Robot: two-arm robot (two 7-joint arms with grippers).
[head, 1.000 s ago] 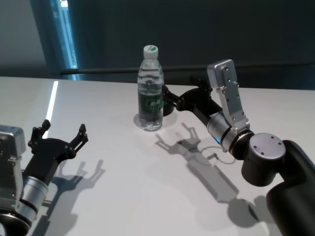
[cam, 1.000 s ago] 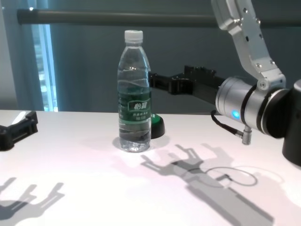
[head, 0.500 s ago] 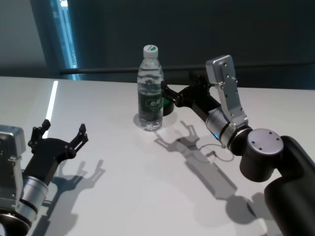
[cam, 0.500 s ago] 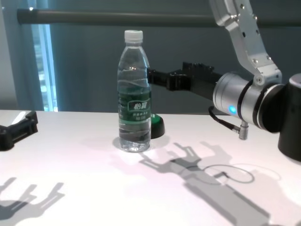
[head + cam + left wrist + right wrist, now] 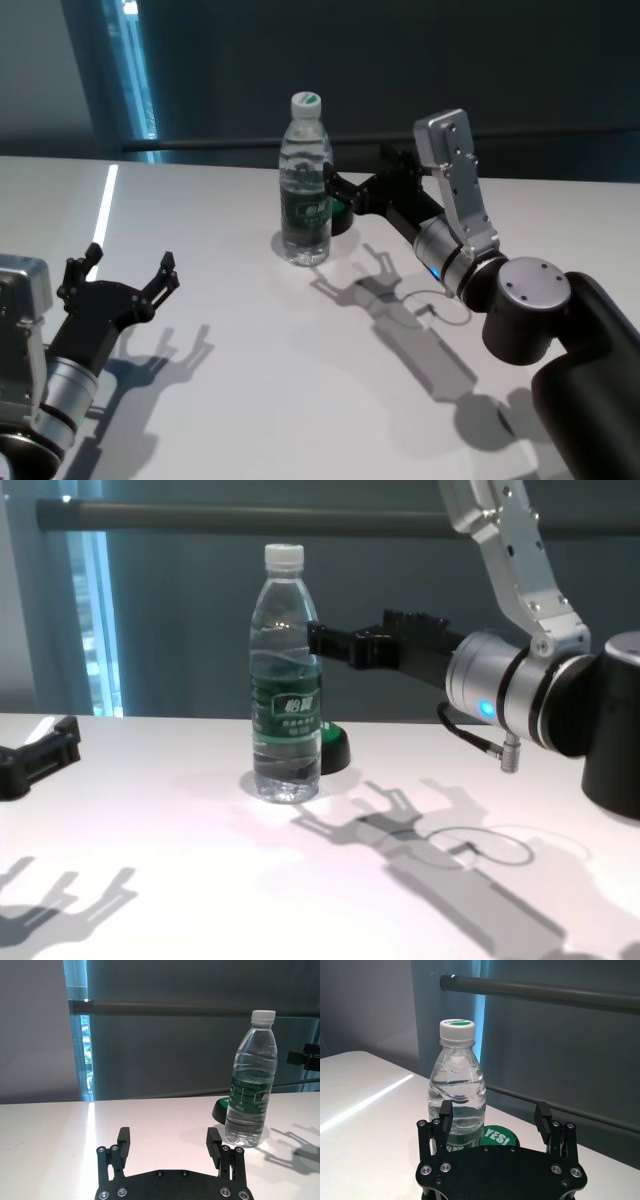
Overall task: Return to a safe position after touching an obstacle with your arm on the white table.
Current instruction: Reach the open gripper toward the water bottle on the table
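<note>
White surface (image 5: 250,340): your bottle (image 5: 305,185) stands upright at the far middle. Right claw (image 5: 318,640), fingers spread, hangs just right of it. Left claw (image 5: 118,278) spread, parked near left.

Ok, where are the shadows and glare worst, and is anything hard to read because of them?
Head view: sharp shadows of both arms on the white table, plus a bright streak of glare at far left. Chest view: the right pincer is dark against a dark wall, its tips hard to separate from the bottle. Left wrist view: the left pincer reads clearly.
</note>
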